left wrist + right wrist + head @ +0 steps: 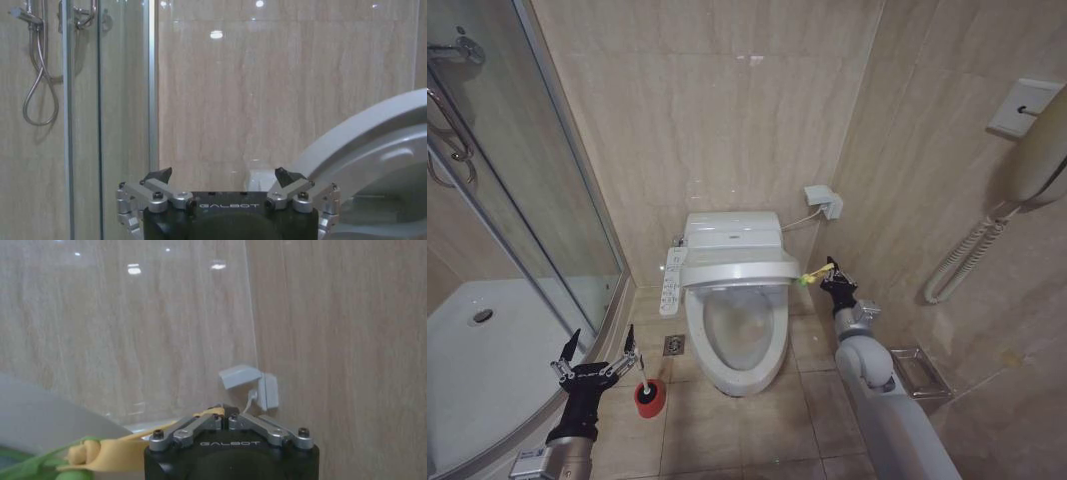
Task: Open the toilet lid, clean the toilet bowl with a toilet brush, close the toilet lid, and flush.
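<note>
The right claw (829, 276) is pinched closed on the green-and-yellow strap (813, 274) at the toilet lid (739, 270) edge, lid partly raised over the toilet bowl (737, 345). The left claw (597, 357) hangs wide open, empty, beside the toilet brush (648, 394) on the floor.

One toilet bowl (739, 350) stands on the floor with one toilet lid (737, 262), one green-and-yellow strap (813, 275) and one button panel (671, 281). One toilet brush (645, 388) stands in one red base, beside one floor drain (674, 345). Two grippers show: the left gripper (599, 352) and the right gripper (832, 274); the wall carries one handset (1039, 150) and one small white box (825, 200).
</note>
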You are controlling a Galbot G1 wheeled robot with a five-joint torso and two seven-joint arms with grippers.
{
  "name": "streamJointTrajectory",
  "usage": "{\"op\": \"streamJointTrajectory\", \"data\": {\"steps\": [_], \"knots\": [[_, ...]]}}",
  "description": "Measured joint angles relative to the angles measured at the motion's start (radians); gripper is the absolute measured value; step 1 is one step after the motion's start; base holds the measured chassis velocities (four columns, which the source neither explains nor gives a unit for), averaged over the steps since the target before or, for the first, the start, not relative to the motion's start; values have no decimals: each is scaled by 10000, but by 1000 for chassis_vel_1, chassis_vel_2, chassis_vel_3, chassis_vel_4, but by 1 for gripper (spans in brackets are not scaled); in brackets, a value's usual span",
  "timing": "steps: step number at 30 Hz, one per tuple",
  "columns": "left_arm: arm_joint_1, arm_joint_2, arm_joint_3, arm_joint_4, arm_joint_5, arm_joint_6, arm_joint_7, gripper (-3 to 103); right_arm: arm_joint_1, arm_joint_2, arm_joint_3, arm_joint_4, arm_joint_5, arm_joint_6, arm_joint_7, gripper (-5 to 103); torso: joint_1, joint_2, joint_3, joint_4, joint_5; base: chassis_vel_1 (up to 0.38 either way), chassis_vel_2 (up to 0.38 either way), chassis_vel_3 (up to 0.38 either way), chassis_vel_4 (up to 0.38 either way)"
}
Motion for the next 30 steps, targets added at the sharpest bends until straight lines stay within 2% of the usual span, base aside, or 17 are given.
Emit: {"op": "streamJointTrajectory", "data": {"steps": [10,22,30], "knots": [[-1,0,0,-1,0,0,0,100,-116,-130,38,2,-314,132,-159,1,0,0,0,-1,1,0,0,0,0],[0,0,0,-1,0,0,0,100,-182,-182,-10,77,-148,209,-286,2,-1,0,0,-3,0,-3,2,3,-4],[0,0,0,-1,0,0,0,100,-285,-211,24,190,-141,320,-243,1,-3,2,-1,1,0,-116,121,109,-116]]}}
